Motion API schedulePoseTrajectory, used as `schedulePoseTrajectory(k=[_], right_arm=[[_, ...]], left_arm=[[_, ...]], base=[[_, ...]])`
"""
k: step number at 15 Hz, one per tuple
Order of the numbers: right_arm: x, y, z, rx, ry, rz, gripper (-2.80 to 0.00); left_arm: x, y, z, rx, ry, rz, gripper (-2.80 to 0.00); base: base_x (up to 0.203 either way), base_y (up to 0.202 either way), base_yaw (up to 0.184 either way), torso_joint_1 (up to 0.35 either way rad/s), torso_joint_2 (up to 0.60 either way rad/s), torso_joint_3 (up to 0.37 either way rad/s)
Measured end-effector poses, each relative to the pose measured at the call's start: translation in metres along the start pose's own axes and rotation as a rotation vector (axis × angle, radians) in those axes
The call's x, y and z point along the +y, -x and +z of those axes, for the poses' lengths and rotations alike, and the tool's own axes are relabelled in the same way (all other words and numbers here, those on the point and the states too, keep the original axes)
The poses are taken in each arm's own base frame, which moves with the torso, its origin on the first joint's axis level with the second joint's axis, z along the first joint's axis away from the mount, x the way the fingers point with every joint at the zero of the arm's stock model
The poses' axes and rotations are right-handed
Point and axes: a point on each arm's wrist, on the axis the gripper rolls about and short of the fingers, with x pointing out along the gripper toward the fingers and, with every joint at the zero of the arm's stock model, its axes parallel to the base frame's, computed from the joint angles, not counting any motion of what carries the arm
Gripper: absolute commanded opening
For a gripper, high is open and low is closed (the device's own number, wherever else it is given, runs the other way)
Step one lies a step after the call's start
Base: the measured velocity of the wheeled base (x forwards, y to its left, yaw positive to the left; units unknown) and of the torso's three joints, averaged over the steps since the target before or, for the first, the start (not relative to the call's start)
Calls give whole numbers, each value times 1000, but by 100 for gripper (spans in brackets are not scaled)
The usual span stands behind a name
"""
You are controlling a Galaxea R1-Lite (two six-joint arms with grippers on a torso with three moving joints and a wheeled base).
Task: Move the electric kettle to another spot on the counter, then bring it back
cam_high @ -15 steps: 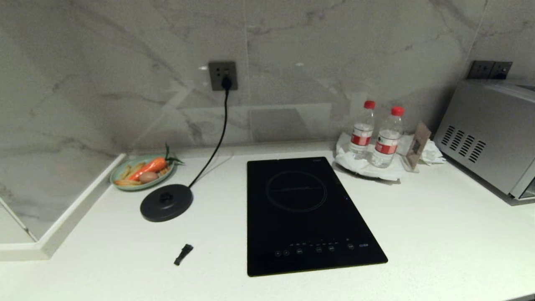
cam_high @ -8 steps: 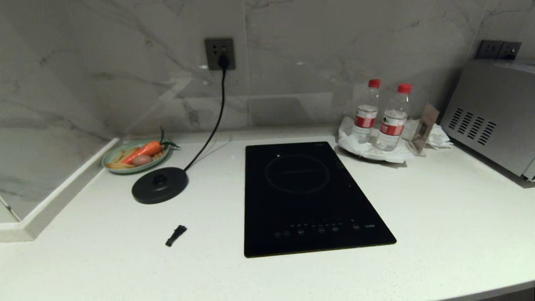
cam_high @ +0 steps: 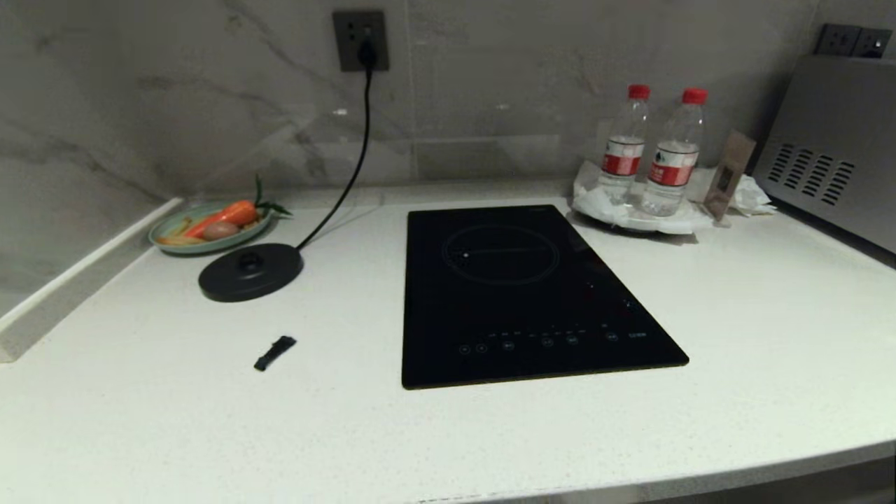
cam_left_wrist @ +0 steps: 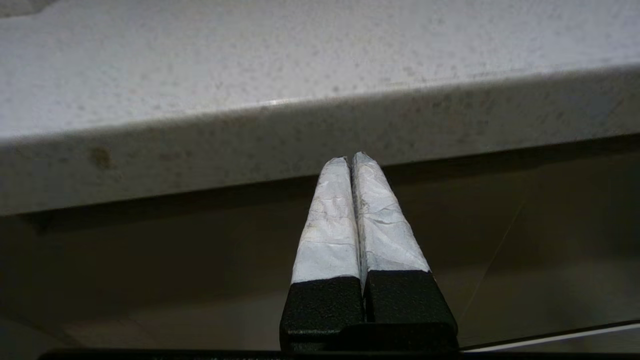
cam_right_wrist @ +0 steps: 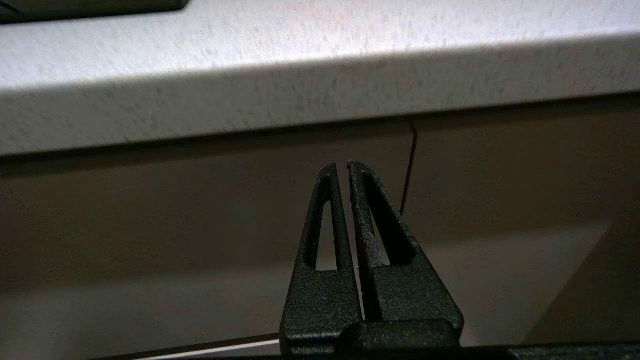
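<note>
Nowhere is the kettle to be seen, so which way it lies from either set of jaws, and which arm is nearer, cannot be told. Both the left gripper [cam_left_wrist: 351, 159] and right gripper [cam_right_wrist: 342, 167] are clenched on nothing, held below the bench [cam_high: 735, 336] edge, which lies ahead and above them.

White, finely speckled counter [cam_high: 735, 336] with a thick pale front edge.
</note>
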Motion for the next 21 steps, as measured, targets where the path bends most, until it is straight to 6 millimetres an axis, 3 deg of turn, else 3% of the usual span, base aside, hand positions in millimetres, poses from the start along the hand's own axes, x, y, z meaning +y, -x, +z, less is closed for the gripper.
schedulePoseTrajectory(k=[6, 21], right_arm=[[0, 0, 0, 0, -1, 0, -280], [0, 0, 0, 0, 2, 1, -280]], left_arm=[[0, 0, 0, 1, 0, 0, -280], [0, 0, 0, 0, 0, 1, -280]], base=[[0, 0, 0, -25, 393, 363], [0, 0, 0, 1, 27, 26]])
